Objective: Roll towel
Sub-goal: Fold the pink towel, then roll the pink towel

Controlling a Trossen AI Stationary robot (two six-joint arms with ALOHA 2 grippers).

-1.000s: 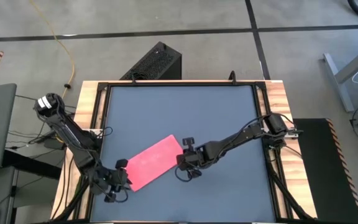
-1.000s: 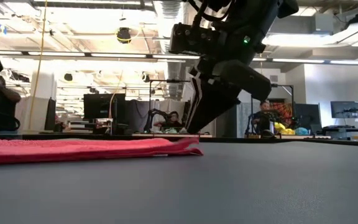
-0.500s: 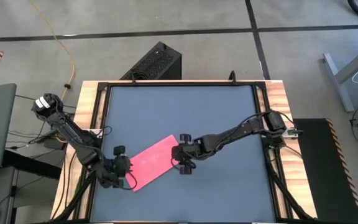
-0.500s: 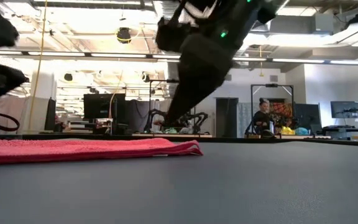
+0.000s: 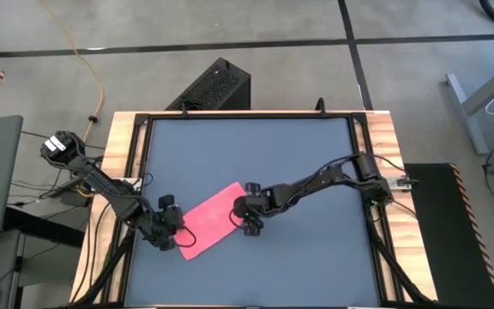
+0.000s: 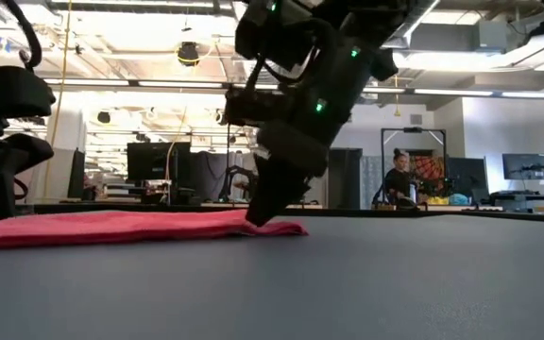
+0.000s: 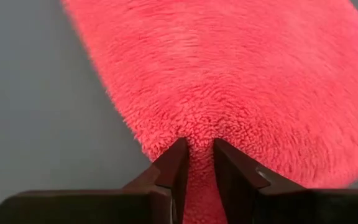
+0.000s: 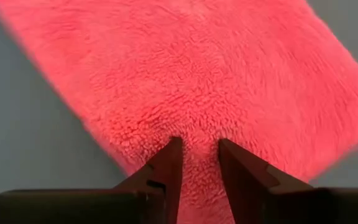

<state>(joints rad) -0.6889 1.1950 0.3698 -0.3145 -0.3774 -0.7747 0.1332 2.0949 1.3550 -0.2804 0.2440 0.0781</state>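
The pink towel point(image 5: 213, 219) lies flat on the dark table point(image 5: 298, 154), set diagonally, left of the table's middle and toward the near edge. It also shows in the low view point(image 6: 130, 227). My left gripper point(image 5: 177, 230) stands at the towel's near-left end and is shut on it point(image 7: 199, 155). My right gripper point(image 5: 243, 213) stands at the towel's far-right end, fingers down on the cloth point(image 6: 253, 219), and is shut on it point(image 8: 199, 152). My left gripper pinches the towel's near-left end point(image 7: 197, 140) between its two fingers, close to a corner. Pink cloth fills the narrow gap and puckers toward the fingertips. The rest of the towel lies flat on the table. My right gripper pinches the towel's far-right end point(image 8: 197, 137) between its two fingers, close to a corner. The fingers slant down onto it from the table's right side. Cloth fills the gap between them. The towel stays flat on the table.
A black box point(image 5: 217, 86) stands on the floor beyond the table's far edge. A wooden frame point(image 5: 384, 146) borders the table. Bare table surface lies to the far side and right of the towel. People and desks show in the room behind.
My left gripper has gone toward the table's far edge, onto the towel's near-left end. My right gripper has gone left and down onto the towel's far-right end. The towel has stayed flat.
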